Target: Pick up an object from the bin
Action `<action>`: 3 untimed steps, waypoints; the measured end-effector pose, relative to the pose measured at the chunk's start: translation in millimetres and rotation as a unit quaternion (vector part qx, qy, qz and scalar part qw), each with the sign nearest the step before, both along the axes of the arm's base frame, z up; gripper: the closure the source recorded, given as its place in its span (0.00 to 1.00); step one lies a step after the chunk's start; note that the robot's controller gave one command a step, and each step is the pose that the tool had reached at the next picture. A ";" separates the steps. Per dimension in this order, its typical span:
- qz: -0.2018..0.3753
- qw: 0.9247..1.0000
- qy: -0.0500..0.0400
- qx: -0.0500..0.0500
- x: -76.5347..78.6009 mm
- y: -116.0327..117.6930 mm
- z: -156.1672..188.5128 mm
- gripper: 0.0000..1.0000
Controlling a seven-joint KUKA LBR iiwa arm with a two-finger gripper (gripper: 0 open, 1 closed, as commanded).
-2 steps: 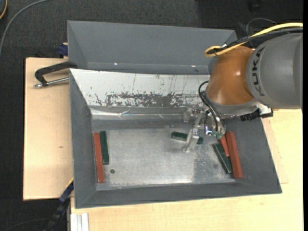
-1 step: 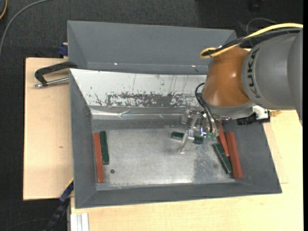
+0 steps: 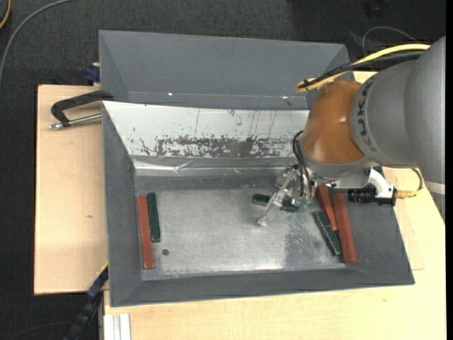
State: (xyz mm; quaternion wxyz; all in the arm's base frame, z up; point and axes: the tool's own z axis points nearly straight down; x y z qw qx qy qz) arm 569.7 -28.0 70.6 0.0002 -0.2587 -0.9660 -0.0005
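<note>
one arm point(image 3: 396, 112) down, gripper point(image 3: 272, 207) low over bin point(image 3: 212, 239)

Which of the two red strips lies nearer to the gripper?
The right red strip, close beside the gripper; the left red strip lies far off.

Nearest item: small dark green piece point(image 3: 262, 200) flat on the bin point(image 3: 212, 232) floor, right of centre, right at the gripper point(image 3: 289, 198) tip; pale shiny sliver point(image 3: 267, 217) slants down-left from it, can't tell if same part or separate, or whether either is gripped; left side: long red bar point(image 3: 145, 234) flat along left wall, shorter dark green bar point(image 3: 153, 218) just beside it on the inner side, parallel; small dark round bit point(image 3: 165, 253) near the red bar's lower end, apart from it; right side: second red bar point(image 3: 341, 225) slanting down-right along right wall, second dark green bar point(image 3: 328, 235) just beside it, parallel, top ends hidden
</note>
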 end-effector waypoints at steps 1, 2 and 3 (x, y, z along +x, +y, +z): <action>0.001 1.000 -0.001 0.000 0.8 0.5 0.8 0.00; 0.001 1.000 -0.001 -0.001 0.8 0.6 0.7 1.00; 0.002 1.000 -0.006 0.000 2.8 1.0 70.2 1.00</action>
